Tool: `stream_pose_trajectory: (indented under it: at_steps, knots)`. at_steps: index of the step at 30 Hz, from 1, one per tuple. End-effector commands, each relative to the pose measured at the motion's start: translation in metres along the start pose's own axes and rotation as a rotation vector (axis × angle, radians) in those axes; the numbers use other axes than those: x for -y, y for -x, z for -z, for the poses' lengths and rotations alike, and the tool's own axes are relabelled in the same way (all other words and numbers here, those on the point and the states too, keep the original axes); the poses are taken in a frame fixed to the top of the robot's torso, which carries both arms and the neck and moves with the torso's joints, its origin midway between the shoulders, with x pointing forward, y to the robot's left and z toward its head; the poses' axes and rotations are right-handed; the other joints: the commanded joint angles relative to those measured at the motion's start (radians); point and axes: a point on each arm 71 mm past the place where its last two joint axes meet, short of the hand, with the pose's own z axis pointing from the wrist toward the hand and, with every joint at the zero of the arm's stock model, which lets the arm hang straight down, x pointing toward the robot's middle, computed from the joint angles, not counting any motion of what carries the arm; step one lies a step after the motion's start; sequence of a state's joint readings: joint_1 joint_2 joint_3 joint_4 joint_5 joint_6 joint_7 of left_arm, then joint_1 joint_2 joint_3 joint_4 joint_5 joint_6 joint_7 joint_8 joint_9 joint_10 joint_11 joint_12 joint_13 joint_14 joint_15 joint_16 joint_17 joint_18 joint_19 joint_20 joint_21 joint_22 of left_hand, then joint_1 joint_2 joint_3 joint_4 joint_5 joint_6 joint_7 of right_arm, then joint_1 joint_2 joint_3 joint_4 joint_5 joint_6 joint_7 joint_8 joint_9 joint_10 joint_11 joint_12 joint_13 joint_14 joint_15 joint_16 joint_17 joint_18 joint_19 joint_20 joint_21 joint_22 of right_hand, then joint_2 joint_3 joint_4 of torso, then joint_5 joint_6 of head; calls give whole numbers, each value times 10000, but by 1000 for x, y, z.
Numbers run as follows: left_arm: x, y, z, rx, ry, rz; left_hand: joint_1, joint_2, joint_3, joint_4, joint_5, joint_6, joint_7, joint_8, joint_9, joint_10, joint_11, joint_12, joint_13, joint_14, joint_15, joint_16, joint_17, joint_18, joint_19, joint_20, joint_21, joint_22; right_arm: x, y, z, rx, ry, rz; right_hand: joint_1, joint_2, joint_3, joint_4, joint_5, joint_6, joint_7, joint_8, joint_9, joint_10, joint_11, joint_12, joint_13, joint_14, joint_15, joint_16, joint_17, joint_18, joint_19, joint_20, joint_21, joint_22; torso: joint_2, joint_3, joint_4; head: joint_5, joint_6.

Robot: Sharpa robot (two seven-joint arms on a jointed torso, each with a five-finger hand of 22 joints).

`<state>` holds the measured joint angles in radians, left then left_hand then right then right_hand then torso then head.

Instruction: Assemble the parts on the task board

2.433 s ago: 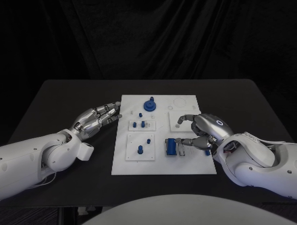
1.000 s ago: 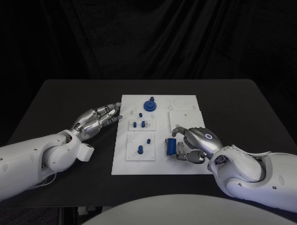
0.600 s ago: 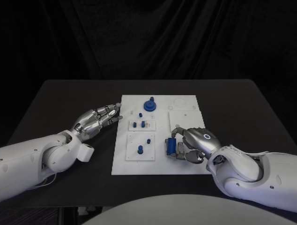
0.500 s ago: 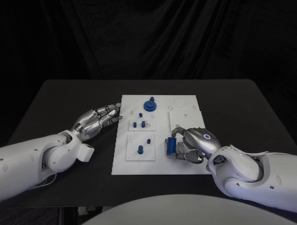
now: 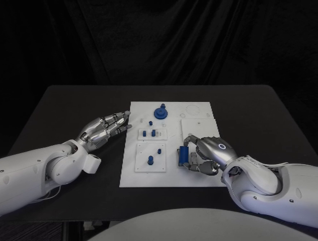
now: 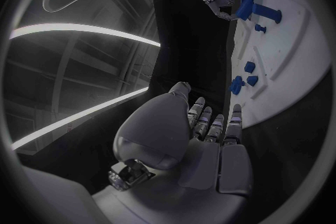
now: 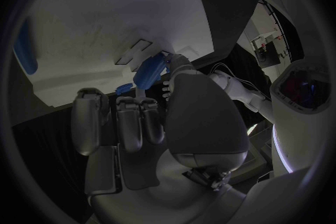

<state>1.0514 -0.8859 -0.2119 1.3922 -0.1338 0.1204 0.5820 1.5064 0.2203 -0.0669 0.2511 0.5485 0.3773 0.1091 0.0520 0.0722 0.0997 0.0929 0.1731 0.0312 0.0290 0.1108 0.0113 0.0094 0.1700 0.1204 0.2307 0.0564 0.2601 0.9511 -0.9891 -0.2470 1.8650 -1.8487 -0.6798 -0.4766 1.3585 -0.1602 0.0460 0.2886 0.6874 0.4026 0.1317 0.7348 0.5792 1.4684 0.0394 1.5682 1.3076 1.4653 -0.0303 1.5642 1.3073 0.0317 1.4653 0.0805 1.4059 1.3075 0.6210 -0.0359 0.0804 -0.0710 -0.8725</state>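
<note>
The white task board (image 5: 168, 175) lies mid-table. Near its front right, a long blue cylinder (image 5: 182, 156) rests on the board, and my right hand (image 5: 209, 153) grips it, thumb on one side and curled fingers on the other. In the right wrist view the thumb presses the blue cylinder (image 7: 147, 74) just past the curled fingers (image 7: 119, 117). My left hand (image 5: 105, 127) hovers above the table by the board's left edge, fingers stretched out and holding nothing. The left wrist view shows that left hand (image 6: 203, 140) beside the board (image 6: 294, 61).
A round blue knob (image 5: 160, 112) stands at the board's far end. Small blue pegs (image 5: 150, 133) sit in a raised plate mid-left, and two more blue pieces (image 5: 151, 160) in the plate nearer me. Black table (image 5: 65, 110) surrounds the board.
My right hand came back toward me from the board's middle right and closed around the blue cylinder; over the last half second it has barely moved. The left hand has stayed still.
</note>
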Motion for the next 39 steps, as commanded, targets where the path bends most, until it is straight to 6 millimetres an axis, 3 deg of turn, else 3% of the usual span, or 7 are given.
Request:
stream_pose_trajectory:
  at_steps: [1,9,19,39]
  knots:
    - [0,-2,0,-112,-98,139,47,6,77,0,34,-22,31,52,9,-32,71,33,13,21,63,19,8,101,61,-20,35,-6,-1,2,1,295,127,-105,-24,-9,102,13,406,28,-22,122,-120,1024,30,26,2632,1020,49,8,2519,87,228,17,76,2096,4,-1,-2,24,-1]
    - [0,-2,0,-101,-87,139,46,6,83,1,29,-23,31,52,9,-32,72,35,14,25,67,21,9,100,70,-18,40,8,-3,5,3,503,356,-234,-527,-27,324,23,1489,358,-26,141,-637,1024,58,26,2632,1043,74,46,2594,52,313,42,221,2145,16,-3,-4,57,-1]
    - [0,-2,0,-114,-72,148,46,6,88,3,24,-18,30,53,10,-32,71,36,14,30,71,23,11,100,75,-15,42,13,-5,6,6,537,480,-278,-681,-58,437,30,1682,479,-20,66,-881,1024,66,26,2632,1051,82,59,2621,41,339,51,267,2160,19,-5,8,60,-1]
    - [-1,-2,0,-115,-46,149,42,7,96,9,16,-31,29,51,8,-34,69,33,13,30,77,23,11,99,84,-11,46,23,-4,1,8,-433,301,-136,-821,-86,527,19,1486,444,-6,-105,-1186,1024,63,26,2632,1032,81,26,2556,54,312,53,216,2142,4,-2,12,86,-1]
